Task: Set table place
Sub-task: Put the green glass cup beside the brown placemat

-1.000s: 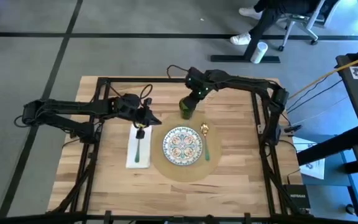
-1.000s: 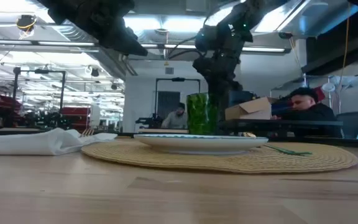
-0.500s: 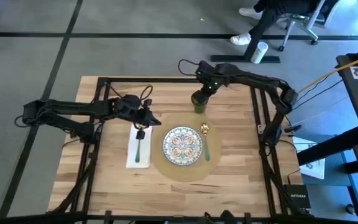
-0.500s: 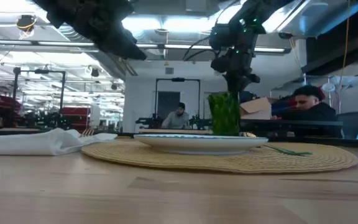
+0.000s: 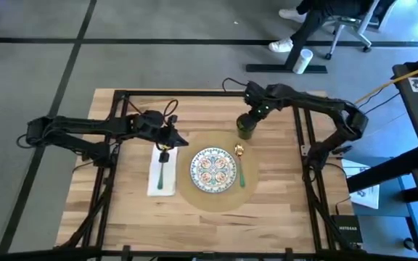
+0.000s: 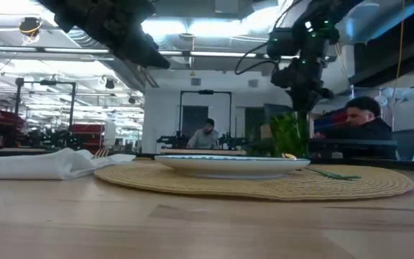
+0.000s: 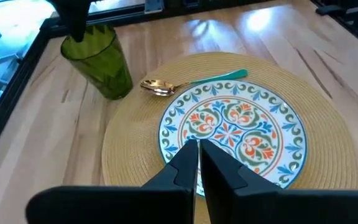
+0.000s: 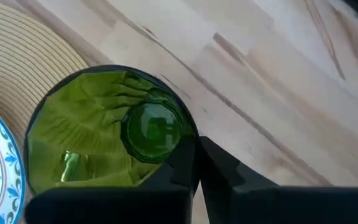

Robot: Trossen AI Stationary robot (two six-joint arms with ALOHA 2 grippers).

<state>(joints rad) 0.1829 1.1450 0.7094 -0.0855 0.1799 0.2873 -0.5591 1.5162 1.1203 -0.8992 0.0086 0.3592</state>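
Observation:
A green glass (image 5: 246,130) stands upright just off the far right edge of the round tan placemat (image 5: 216,197), my right gripper (image 5: 251,122) shut on its rim. On the placemat lie a patterned plate (image 5: 213,169) and a gold spoon with a teal handle (image 5: 240,165). Left of the mat, a white napkin (image 5: 155,181) carries a green fork (image 5: 162,170). My left gripper (image 5: 167,143) hangs shut over the napkin's far end, touching nothing. The wooden table (image 5: 274,210) bears it all. My right gripper pinches the glass's rim (image 8: 190,140) with one finger inside the glass and one outside. It comes from above, pointing down (image 7: 73,18). The glass (image 7: 98,65) stays upright below the fingers; whether its base rests on the table I cannot tell.
Bare wood lies right of the mat and along the near edge. A black frame (image 5: 305,145) runs along the table's sides. Beyond the far edge, people sit in the room (image 6: 358,119).
My right gripper has carried the green glass toward the table's right edge, along the mat's far side, from behind the plate to a spot beyond the spoon. The glass has stayed upright.

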